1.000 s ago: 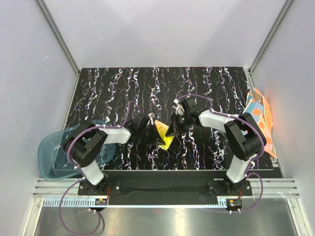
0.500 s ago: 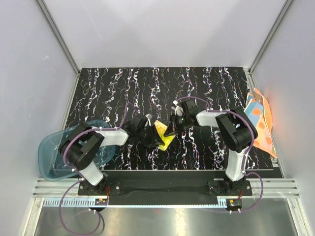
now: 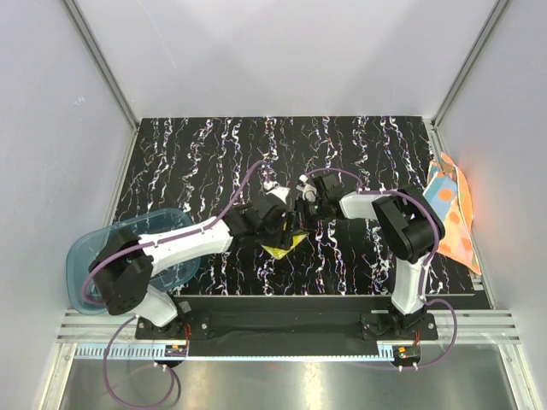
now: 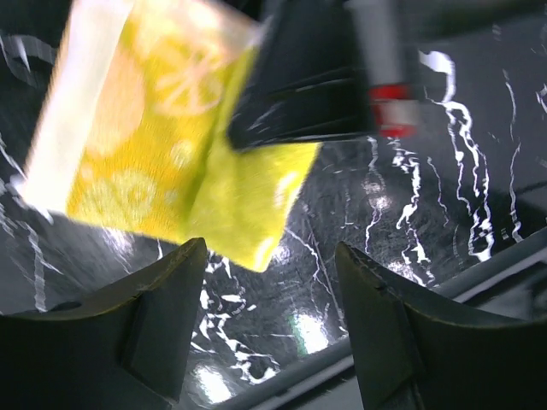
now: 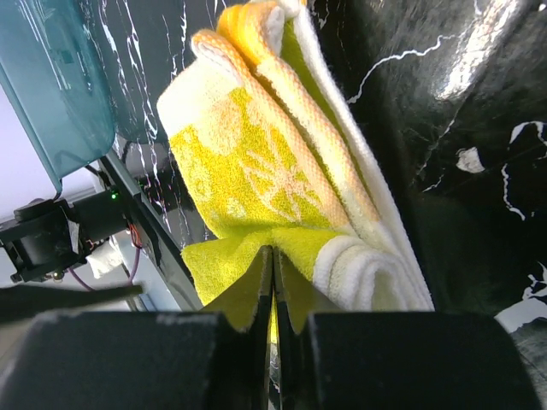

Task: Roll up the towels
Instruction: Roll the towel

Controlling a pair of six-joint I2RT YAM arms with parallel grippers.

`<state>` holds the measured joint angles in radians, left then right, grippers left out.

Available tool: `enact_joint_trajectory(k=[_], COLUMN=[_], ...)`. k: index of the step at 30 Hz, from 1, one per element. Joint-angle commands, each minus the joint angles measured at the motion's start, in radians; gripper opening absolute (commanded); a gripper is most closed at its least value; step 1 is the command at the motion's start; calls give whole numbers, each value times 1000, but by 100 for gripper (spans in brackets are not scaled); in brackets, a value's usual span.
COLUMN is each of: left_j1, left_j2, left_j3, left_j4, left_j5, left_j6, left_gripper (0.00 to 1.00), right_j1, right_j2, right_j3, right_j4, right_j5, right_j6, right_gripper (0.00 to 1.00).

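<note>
- no words, brand names or numbers can be read in any view.
- scale strip point(image 3: 282, 352) along the near rail: fine tick marks only, any figures too small to read.
- yellow towel point(image 4: 162, 145): citrus-slice print, no lettering.

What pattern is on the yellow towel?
The towel is yellow with pale citrus-slice prints and a white edge; clearest in the right wrist view.

Black table point(image 3: 359, 145) with white marble veining, translucent blue tray point(image 3: 79, 272) at its near left corner and overhanging the edge, orange towel point(image 3: 457, 213) with light blue patches crumpled along the right edge, yellow towel point(image 3: 284, 248) near the middle front, contact with the surface unclear.
</note>
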<state>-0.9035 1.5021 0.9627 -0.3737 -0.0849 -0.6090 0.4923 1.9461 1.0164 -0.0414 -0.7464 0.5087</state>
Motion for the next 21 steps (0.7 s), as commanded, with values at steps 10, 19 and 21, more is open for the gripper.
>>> enact_joint_trajectory(k=[10, 19, 21], left_j1=[-97, -109, -121], left_j2=[119, 201, 219], left_j3=[91, 62, 57], left_j4=[7, 76, 76], left_j5=[-197, -148, -154], left_j6=[334, 353, 350], left_gripper=[65, 59, 55], right_j1=[-5, -4, -4], right_j2=[60, 85, 89], right_j3=[53, 70, 74], right_j4=[-25, -46, -52], right_j5=[-31, -24, -22], right_j6=[-61, -75, -79], right_gripper=[7, 7, 7])
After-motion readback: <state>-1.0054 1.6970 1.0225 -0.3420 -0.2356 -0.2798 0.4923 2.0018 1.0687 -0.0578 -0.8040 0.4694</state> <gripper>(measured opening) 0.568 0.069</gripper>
